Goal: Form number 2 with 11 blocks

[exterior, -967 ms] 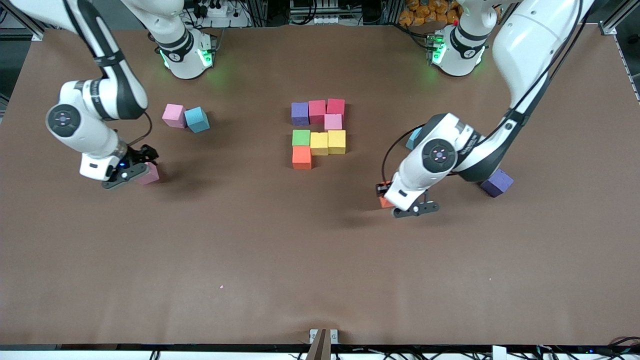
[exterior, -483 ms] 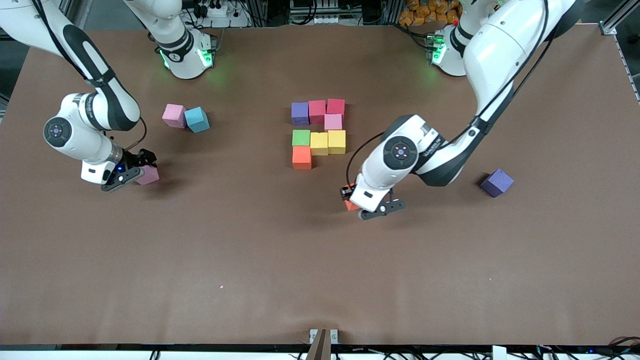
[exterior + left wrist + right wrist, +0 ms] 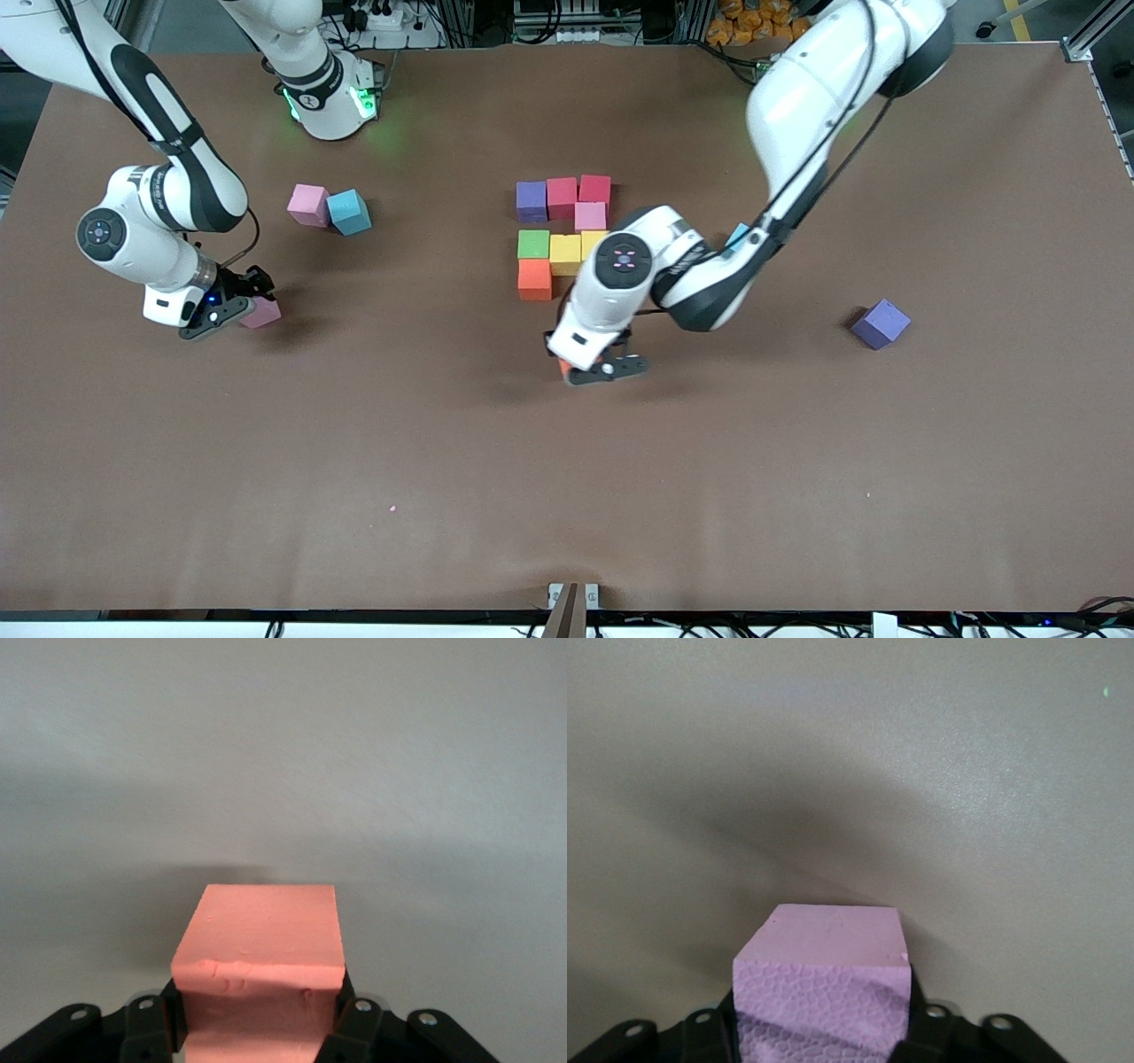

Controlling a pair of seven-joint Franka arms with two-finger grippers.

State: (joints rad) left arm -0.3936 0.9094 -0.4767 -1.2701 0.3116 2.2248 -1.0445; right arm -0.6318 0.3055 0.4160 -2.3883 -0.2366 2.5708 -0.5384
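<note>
The left gripper (image 3: 586, 369), clamped on a matte orange foam cube (image 3: 261, 939) over bare table just beside the unfinished number 2 (image 3: 567, 235), could knock its eight placed cubes askew if it came in low. The right gripper (image 3: 248, 310) pinched a pink foam cube (image 3: 824, 957). Loose: one purple cube (image 3: 880, 323), one pink cube (image 3: 308, 204), two light-blue cubes (image 3: 350, 211).

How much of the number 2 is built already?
Eight cubes sit joined: the top row, a link, the middle row and one more below. The left gripper holds an orange cube over the table near them, jaws shut. The right gripper is shut on a pink cube at its end. The bottom row is missing, and a purple cube waits.
</note>
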